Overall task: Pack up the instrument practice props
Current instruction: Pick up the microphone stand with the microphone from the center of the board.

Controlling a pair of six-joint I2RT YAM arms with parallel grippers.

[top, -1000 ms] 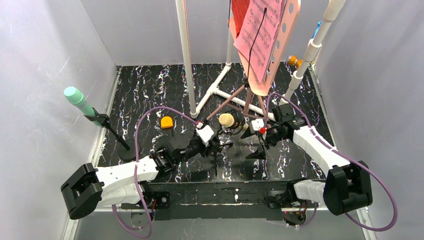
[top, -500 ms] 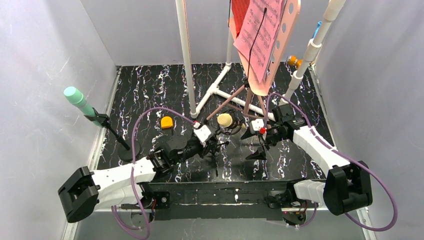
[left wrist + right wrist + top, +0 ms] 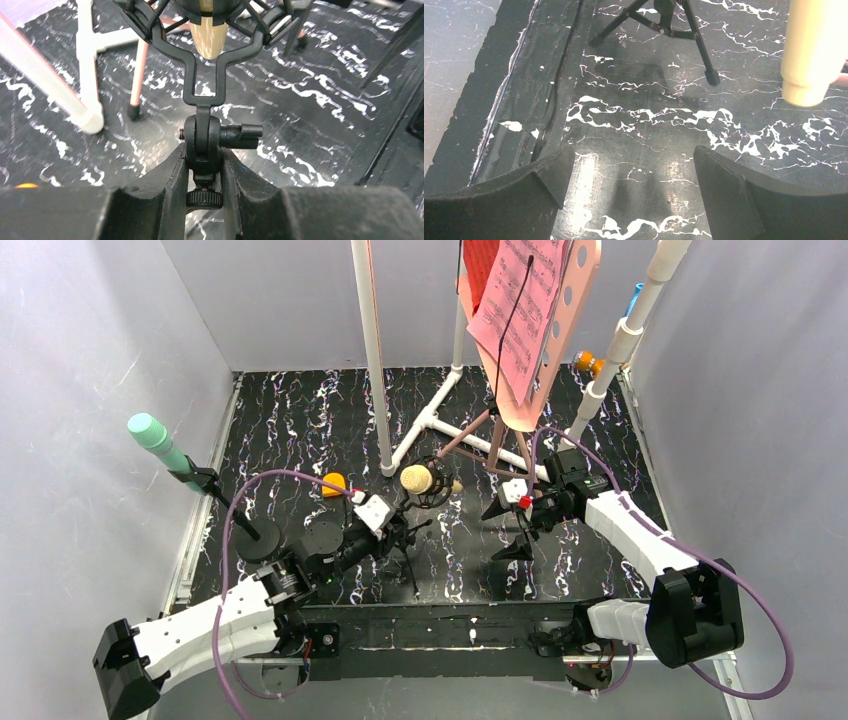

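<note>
Black marbled table (image 3: 300,420) is boxed by grey walls (image 3: 90,390) on three sides, so real room is only the middle & L-back. White pipe frame (image 3: 372,350) rises centre-back w/ its foot spread on the table: not for packing, just an obstacle. Pink music stand (image 3: 565,320) stands back-R on tripod legs (image 3: 495,445), desk tilted back so the pink sheet music (image 3: 520,310) leans on it w/o sliding; red folder (image 3: 480,265) sits behind the sheet, mostly cut off at top. Mint-green mic (image 3: 152,435) is angled up on its own black stand close to the L wall, nothing touching it. Yellow mic (image 3: 416,478) is the item in hand: it sits in a black shock mount (image 3: 202,97) btwn the arms, just in front of the frame foot and just L of the stand legs. Left gripper (image 3: 204,170) is clenched on the mount's swivel joint (image 3: 202,137) below the cradle, prob. b/c that's the rigid narrow bit; the cradle itself looks a less sure hold. Small black tripod (image 3: 665,15) is under it; can't tell if its feet bear on the table. Right gripper (image 3: 634,175) is spread wide, nothing btwn its fingers, low nr the stand legs. Best exit for the mic looks L: frame post & stand legs crowd back and R. Purple cable (image 3: 280,474) loops over that side, so snag risk; small orange item (image 3: 334,484) lies nr the path.
</note>
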